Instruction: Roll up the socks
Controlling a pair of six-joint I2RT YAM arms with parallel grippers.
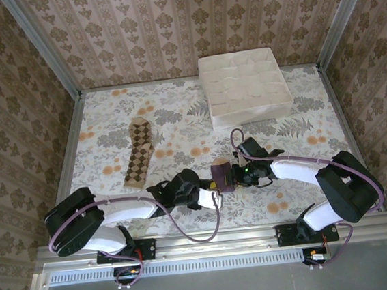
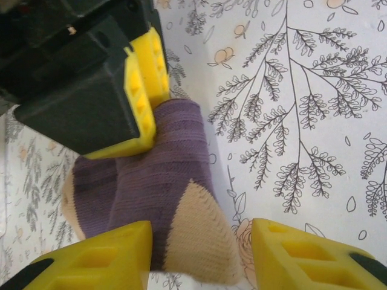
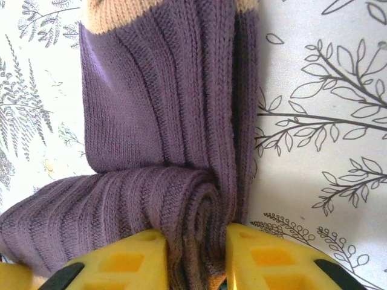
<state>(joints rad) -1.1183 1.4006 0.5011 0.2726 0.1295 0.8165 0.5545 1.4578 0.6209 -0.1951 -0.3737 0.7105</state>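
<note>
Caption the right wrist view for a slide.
Right gripper pinches the rolled end of the purple sock on the floral tablecloth.

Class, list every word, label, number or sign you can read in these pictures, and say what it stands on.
None: there is no readable text on the purple sock, the argyle sock, the white divider box or the floral table cover.

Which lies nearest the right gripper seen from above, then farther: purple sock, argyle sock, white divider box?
1. purple sock, pinched in the right gripper, mid-table.
2. white divider box, far side.
3. argyle sock, off to the left.
</note>
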